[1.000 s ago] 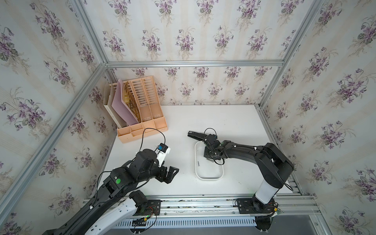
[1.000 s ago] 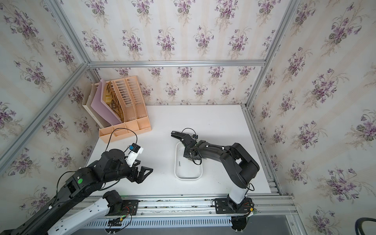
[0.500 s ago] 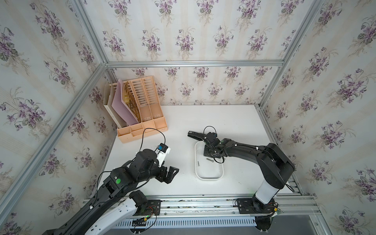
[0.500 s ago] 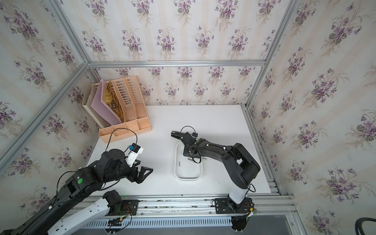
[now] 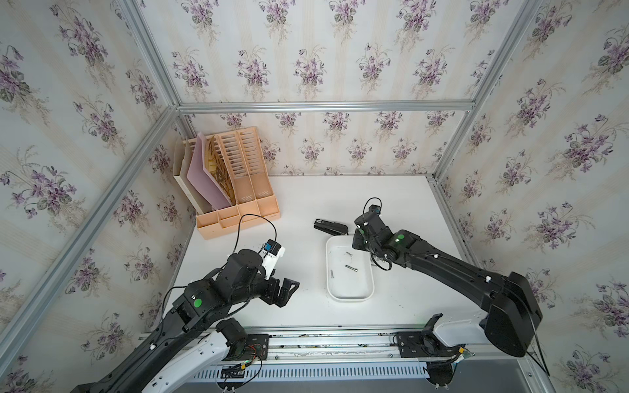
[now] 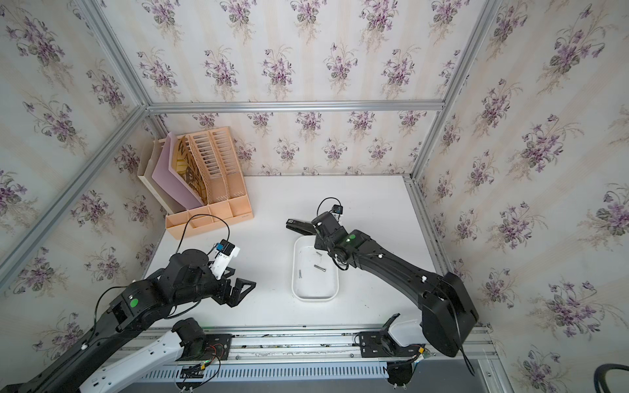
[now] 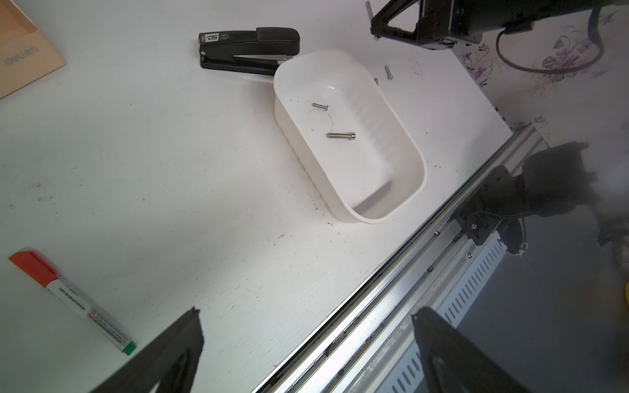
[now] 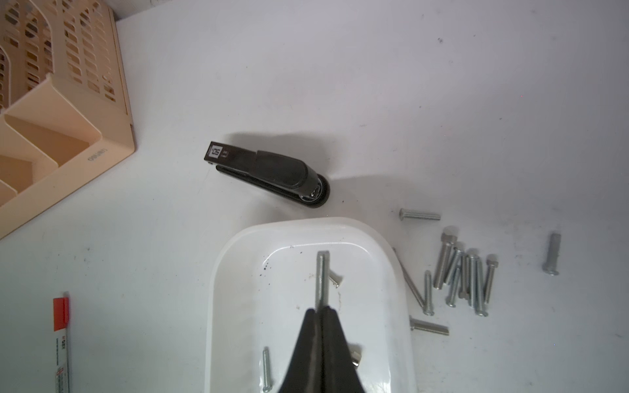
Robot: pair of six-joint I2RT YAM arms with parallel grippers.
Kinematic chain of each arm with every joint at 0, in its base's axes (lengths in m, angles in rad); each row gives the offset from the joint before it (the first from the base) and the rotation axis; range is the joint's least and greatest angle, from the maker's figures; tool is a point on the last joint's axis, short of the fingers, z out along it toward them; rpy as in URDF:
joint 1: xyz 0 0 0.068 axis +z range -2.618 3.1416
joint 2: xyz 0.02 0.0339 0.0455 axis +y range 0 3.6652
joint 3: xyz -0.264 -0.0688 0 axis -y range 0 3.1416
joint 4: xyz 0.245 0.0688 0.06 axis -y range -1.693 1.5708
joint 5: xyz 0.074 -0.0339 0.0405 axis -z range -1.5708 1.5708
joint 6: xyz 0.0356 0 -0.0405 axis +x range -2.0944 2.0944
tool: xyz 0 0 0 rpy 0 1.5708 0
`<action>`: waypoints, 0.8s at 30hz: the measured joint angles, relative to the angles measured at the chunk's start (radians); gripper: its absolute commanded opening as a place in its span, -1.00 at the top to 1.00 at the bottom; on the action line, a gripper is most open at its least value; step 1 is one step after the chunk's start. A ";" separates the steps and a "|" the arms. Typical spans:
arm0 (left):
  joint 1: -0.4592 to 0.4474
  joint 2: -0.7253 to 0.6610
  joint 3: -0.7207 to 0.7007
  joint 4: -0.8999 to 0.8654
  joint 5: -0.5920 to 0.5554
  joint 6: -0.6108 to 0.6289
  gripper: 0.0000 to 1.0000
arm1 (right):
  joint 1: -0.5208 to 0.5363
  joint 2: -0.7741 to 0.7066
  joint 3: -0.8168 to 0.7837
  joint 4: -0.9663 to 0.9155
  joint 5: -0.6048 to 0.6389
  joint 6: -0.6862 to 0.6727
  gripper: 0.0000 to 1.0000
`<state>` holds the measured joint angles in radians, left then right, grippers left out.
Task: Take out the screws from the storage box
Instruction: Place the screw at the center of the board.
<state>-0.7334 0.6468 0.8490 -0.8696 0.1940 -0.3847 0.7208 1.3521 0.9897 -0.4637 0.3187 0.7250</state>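
Steel screw [image 8: 321, 277] pinched in the right gripper [image 8: 321, 309]: jaws closed on it, most of its length sticking out past the fingertips. Directly below: box [image 8: 235, 272], three screws [image 8: 266, 372] loose on its floor. Just outside the box wall, under the right arm: heap [image 8: 466, 279] of more screws on the table [image 8: 442, 102]. Ahead, past the box rim: stapler [image 8: 272, 173]. Left gripper [image 7: 306, 311] wide open, empty, well apart from the box.

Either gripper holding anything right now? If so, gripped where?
The right gripper is shut on one screw, pinched at one end, and most of the shaft sticks out past the tips. The left gripper is open and empty.
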 measured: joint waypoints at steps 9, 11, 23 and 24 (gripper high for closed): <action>0.000 0.003 0.000 -0.001 0.000 0.000 -0.98 | -0.182 -0.061 -0.170 0.004 -0.011 -0.024 1.00; 0.000 0.005 0.000 -0.002 0.000 0.000 -0.98 | -0.227 -0.056 -0.193 0.011 -0.013 -0.028 1.00; 0.000 0.005 0.000 -0.002 0.000 0.000 -0.99 | -0.339 0.063 -0.239 0.042 -0.050 -0.052 1.00; 0.000 0.005 0.000 -0.002 0.000 0.000 -0.98 | -0.348 0.076 -0.238 0.043 -0.051 -0.053 1.00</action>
<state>-0.7334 0.6521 0.8490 -0.8719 0.1940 -0.3851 0.3729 1.4277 0.7513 -0.4210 0.2672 0.6716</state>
